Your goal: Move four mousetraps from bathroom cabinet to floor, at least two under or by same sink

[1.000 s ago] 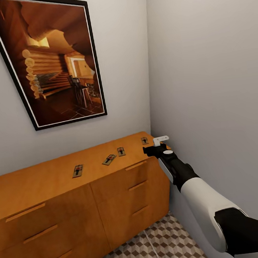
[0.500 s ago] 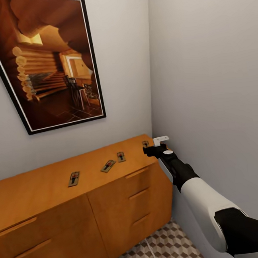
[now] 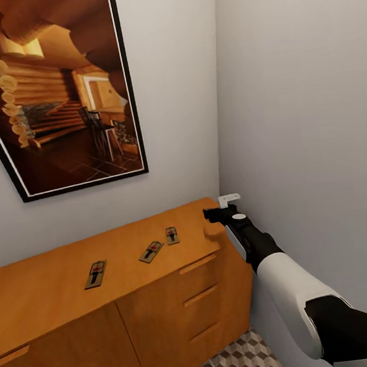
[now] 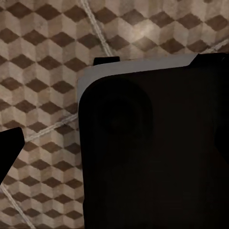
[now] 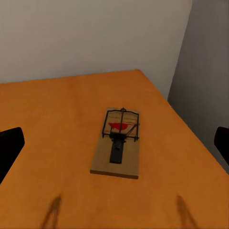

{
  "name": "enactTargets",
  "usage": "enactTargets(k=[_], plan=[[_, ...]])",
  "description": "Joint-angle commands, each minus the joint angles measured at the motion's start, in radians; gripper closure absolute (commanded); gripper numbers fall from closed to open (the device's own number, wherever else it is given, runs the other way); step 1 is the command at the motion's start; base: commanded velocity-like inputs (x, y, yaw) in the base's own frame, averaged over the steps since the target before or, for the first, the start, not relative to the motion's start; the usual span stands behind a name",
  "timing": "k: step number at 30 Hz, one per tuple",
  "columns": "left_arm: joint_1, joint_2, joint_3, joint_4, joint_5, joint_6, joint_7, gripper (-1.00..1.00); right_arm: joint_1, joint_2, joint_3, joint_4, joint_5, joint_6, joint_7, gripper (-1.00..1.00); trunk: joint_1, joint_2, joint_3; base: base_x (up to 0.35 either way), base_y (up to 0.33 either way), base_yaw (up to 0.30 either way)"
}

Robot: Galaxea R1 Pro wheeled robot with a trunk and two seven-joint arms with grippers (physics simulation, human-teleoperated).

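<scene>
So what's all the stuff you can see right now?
mousetraps: four, wooden with dark wire and a red mark, lying flat on the cabinet top; three in a loose row, one near the corner end, in front of the right gripper
cabinet: one, orange-brown with drawers and bar handles, against the wall
picture: one, black frame, brown log-house scene, on the wall above the cabinet
walls: two, pale grey, meeting in a corner
floor: brown-and-beige cube tiles, below the cabinet
right arm: white and black, reaching to the cabinet's corner end
right gripper: open, over the cabinet top
</scene>
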Motion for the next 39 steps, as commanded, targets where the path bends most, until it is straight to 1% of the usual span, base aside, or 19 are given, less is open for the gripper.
enactTargets(k=[1, 39], plan=[[-0.002, 0.0, -0.004, 0.004, -0.001, -0.006, 0.0, -1.0, 0.0, 0.0, 0.002, -0.001, 0.009, 0.007, -0.004, -1.0, 0.0, -0.001, -0.001, 0.082, 0.0, 0.0], [-0.002, -0.004, -0.004, 0.004, -0.001, 0.0, 0.0, -1.0, 0.0, 0.0, 0.002, 0.001, 0.009, 0.009, -0.001, -1.0, 0.0, -0.001, -0.001, 0.007, 0.0, 0.0]])
